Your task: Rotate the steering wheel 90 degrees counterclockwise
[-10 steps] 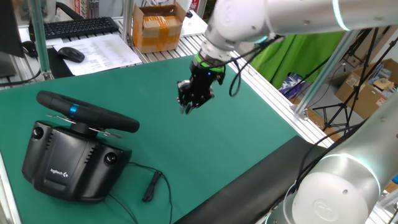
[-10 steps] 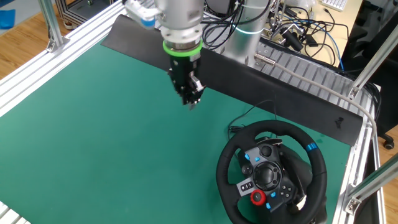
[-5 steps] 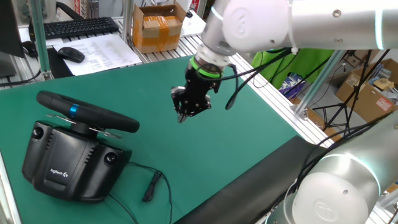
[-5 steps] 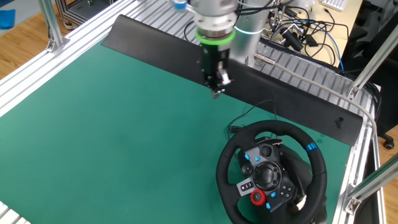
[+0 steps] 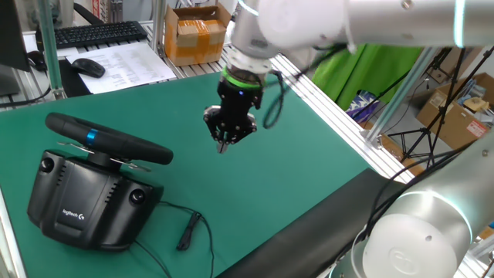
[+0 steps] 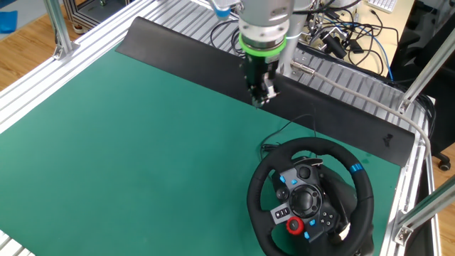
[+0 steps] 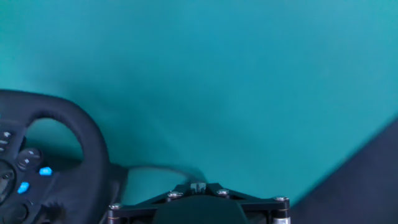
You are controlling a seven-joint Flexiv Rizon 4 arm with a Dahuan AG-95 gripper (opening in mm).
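The steering wheel (image 5: 108, 139) is a black rim with a small blue stripe, on a bulky black Logitech base (image 5: 81, 202) at the left of the green mat. The other fixed view shows the wheel's face (image 6: 257, 186) with buttons and silver spokes. My gripper (image 5: 224, 144) hangs above the mat to the right of the wheel, apart from it, fingers together and empty. It also shows in the other fixed view (image 6: 261, 101). In the hand view the gripper's tip (image 7: 198, 185) sits at the bottom edge and the wheel rim (image 7: 93, 146) is at lower left.
A thin black cable (image 5: 185, 230) runs from the base over the mat. A keyboard (image 5: 93, 32), mouse (image 5: 87, 67) and cardboard box (image 5: 197, 35) lie beyond the mat. A black strip (image 6: 178, 46) and aluminium rails border the mat.
My gripper has moved across the mat toward the steering wheel, leftward in one fixed view and rightward in the other. The wheel has not moved.
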